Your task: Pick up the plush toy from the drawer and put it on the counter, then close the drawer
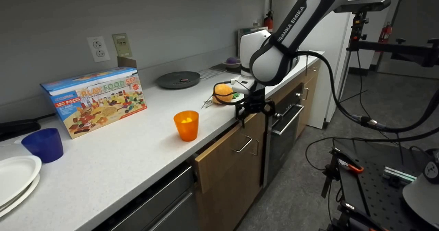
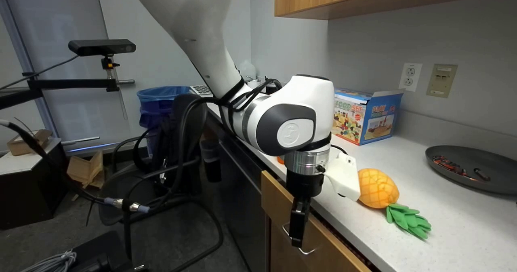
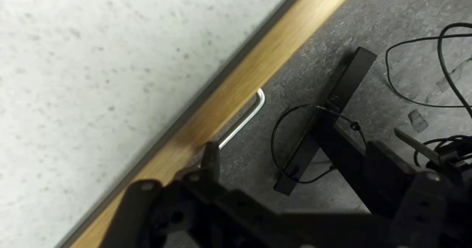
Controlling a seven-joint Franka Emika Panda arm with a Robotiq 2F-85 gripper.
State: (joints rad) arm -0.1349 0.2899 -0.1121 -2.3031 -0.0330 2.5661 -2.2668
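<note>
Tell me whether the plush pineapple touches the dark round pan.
Apart. In an exterior view, a strip of white countertop shows between the plush pineapple and the dark round pan.

Exterior views face opposite ways along the counter, wrist view down.

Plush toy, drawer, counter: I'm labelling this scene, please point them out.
Plush toy (image 2: 377, 188): in an exterior view, on its orange body.
Drawer (image 1: 223, 155): in an exterior view, on its front panel.
Counter (image 3: 110, 82): in the wrist view, on its speckled top.
</note>
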